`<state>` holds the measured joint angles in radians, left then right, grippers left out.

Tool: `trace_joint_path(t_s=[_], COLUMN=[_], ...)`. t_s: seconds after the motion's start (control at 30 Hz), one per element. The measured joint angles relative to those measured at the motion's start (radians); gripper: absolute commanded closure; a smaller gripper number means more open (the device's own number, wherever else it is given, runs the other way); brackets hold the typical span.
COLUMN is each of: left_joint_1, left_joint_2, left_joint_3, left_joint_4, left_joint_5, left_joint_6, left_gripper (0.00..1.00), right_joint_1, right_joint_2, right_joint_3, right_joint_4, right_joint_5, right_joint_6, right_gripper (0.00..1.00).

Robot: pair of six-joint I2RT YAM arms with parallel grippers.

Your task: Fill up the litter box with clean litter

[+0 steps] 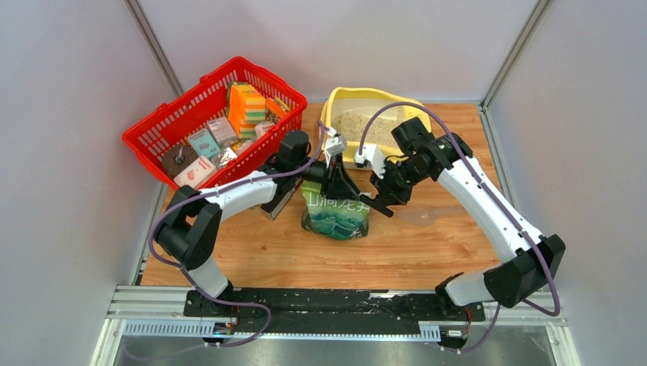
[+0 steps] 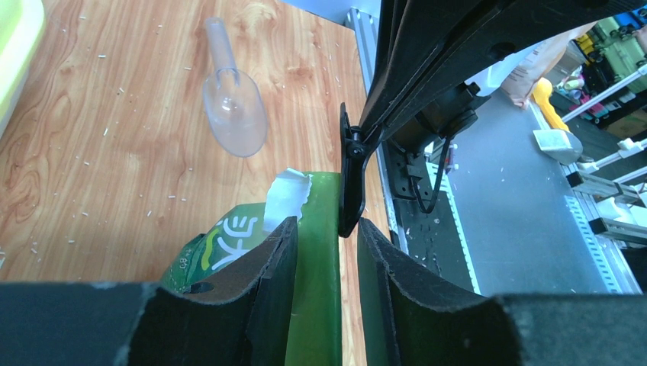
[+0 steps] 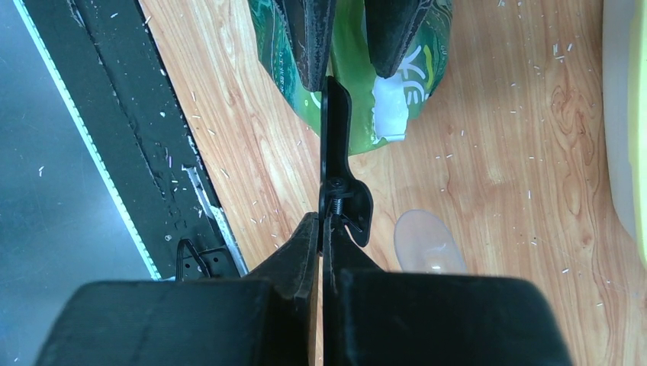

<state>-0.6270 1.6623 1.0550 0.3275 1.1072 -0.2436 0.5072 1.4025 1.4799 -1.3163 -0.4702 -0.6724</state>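
The pale yellow litter box [image 1: 333, 103] stands at the back of the table with beige clean litter [image 1: 357, 126] in its basin. A green printed bag [image 1: 336, 213] stands upright in the middle, in front of the box. My left gripper [image 1: 329, 171] straddles the bag's top edge [image 2: 317, 252]. Its jaws are open, with a gap beside the film [image 2: 326, 223]. My right gripper [image 1: 379, 194] is shut on the handles of a black spring clip [image 3: 333, 130]. The clip's tip reaches the bag's top between my left fingers [image 3: 309, 38]. The clip also shows in the left wrist view [image 2: 351, 175].
A red mesh basket [image 1: 156, 126] with boxes and sponges stands at back left. A clear plastic scoop [image 2: 233, 107] lies on the wood to the right of the bag, and it also shows in the right wrist view [image 3: 427, 244]. Stray granules dot the table. The black base rail [image 1: 328, 301] runs along the near edge.
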Motion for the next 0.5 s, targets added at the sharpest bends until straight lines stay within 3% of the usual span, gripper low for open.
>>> trace_joint_path(t_s=[0.5], left_joint_1=[-0.001], left_joint_2=[0.013], left_joint_3=[-0.003], left_joint_4=[0.006], left_joint_5=[0.018], left_joint_6=[-0.002], left_gripper=[0.55], right_joint_1=[0.000], right_joint_2=[0.006], right_joint_3=[-0.035], right_joint_4=[0.021], right_joint_5=[-0.003], right_joint_6=[0.002], right_gripper=[1.00])
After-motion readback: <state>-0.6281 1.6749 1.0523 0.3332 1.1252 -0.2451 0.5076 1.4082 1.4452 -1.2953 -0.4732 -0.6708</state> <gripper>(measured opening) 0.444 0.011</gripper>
